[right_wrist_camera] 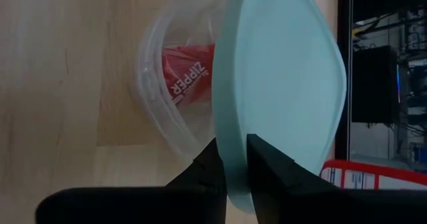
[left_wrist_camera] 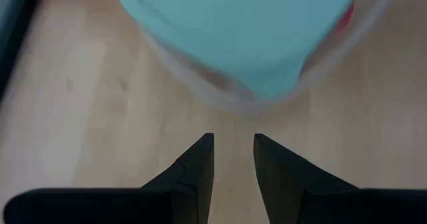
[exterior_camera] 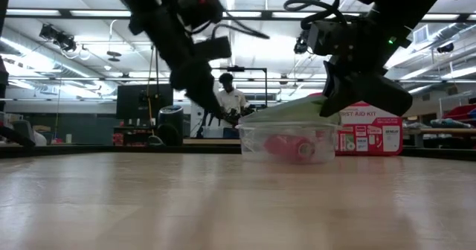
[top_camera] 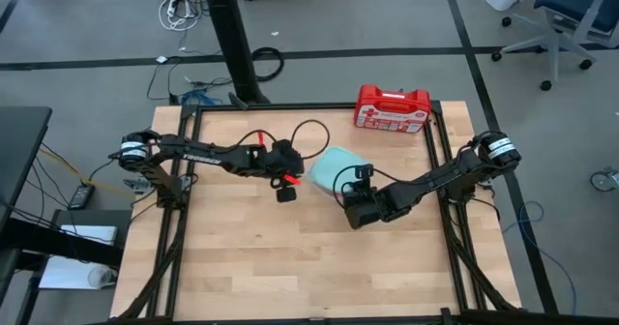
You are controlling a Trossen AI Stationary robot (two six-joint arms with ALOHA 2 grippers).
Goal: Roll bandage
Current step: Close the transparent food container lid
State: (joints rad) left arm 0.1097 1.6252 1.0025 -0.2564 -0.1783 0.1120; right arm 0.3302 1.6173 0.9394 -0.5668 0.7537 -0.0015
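Bandage (right_wrist_camera: 189, 75) lies inside the clear tub (right_wrist_camera: 155, 104) in the table's far half. My right gripper (right_wrist_camera: 230, 159) pinches the teal lid (right_wrist_camera: 280, 91); I lift slowly. Left gripper (left_wrist_camera: 233, 159) hovers, fingers spread.

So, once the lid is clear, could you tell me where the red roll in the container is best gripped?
Probably from above, across its round sides. The red roll lies on its side low in the clear container, whose walls block a sideways approach. The right gripper holds the teal lid by its edge, tilted, so the open left gripper seems freer.
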